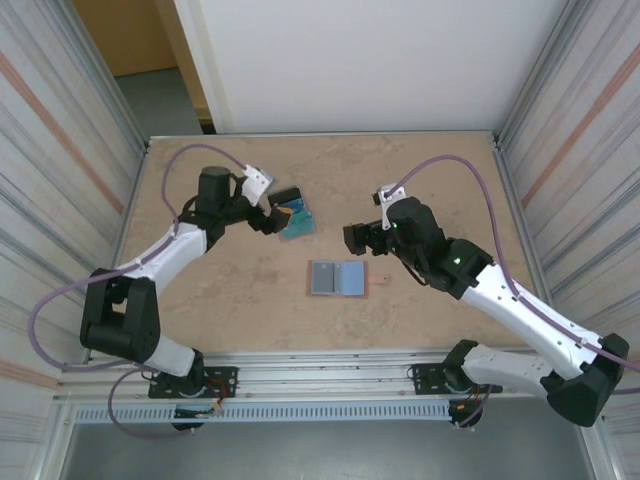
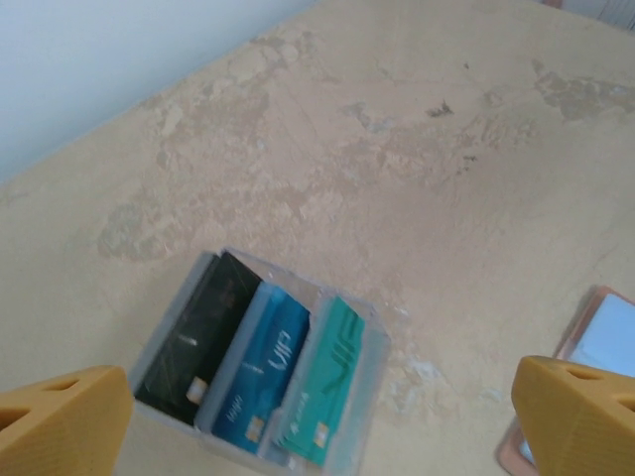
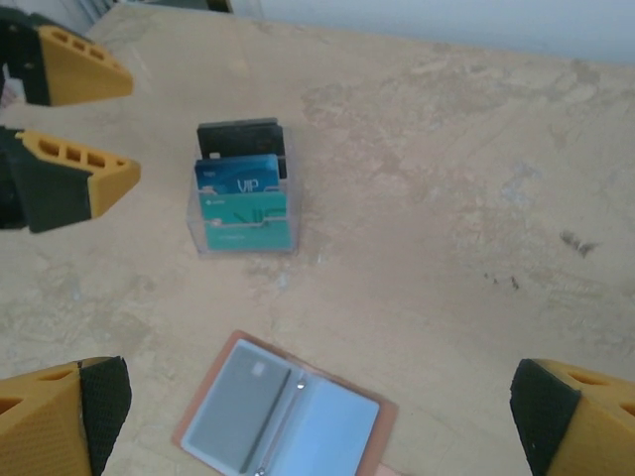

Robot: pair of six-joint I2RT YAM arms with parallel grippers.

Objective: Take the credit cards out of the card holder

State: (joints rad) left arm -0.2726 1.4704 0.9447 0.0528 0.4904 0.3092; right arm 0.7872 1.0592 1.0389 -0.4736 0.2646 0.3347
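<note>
The card holder (image 1: 338, 279) is a salmon-pink wallet lying open and flat mid-table, its blue-grey lining up (image 3: 288, 416). Its left pocket looks darker, and a small pale square shows through. A blue credit card (image 2: 260, 372) and a teal-green one (image 2: 322, 397) sit fanned with a black card (image 2: 198, 332) in a clear stepped sleeve (image 1: 296, 219). My left gripper (image 2: 319, 387) hovers open just over this fan, holding nothing. My right gripper (image 3: 316, 407) hangs open above the wallet, also holding nothing. The left gripper's yellow fingers (image 3: 89, 178) stand beside the fan (image 3: 243, 193).
A little pink tab (image 1: 381, 281) juts from the wallet's right side. Metal-framed walls (image 1: 128, 190) close in the tan table on the left and right. A white panel (image 1: 360, 60) stands at the back.
</note>
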